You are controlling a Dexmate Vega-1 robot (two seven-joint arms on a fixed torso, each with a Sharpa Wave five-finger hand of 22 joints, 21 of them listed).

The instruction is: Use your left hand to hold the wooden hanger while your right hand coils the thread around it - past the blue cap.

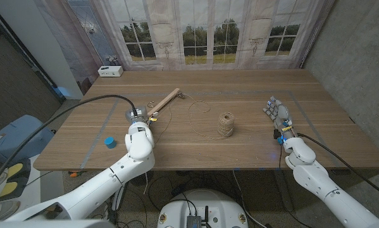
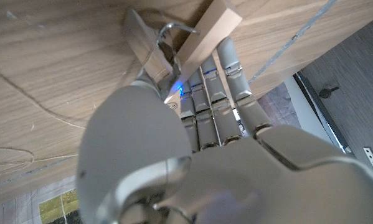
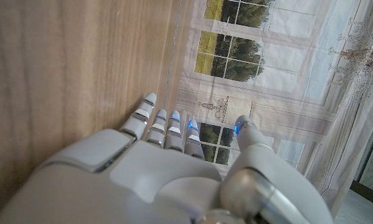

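The wooden hanger (image 1: pixel 164 99) lies slantwise on the table left of the middle, its metal hook (image 1: pixel 152 105) beside it. My left hand (image 1: pixel 138 128) is at the hanger's near end. In the left wrist view its fingers (image 2: pixel 226 68) are closed on the end of the hanger (image 2: pixel 206 32). The thread spool (image 1: pixel 226 124) stands in the middle, with loose thread (image 1: pixel 198 107) looping back toward the hanger. The blue cap (image 1: pixel 109 142) sits near the front left edge. My right hand (image 1: pixel 278 114) stands open at the right, holding nothing.
A small white box (image 1: pixel 111 71) sits at the table's far left corner. Pale tape lines (image 1: pixel 94 136) mark the table top. The curtained window is behind the far edge.
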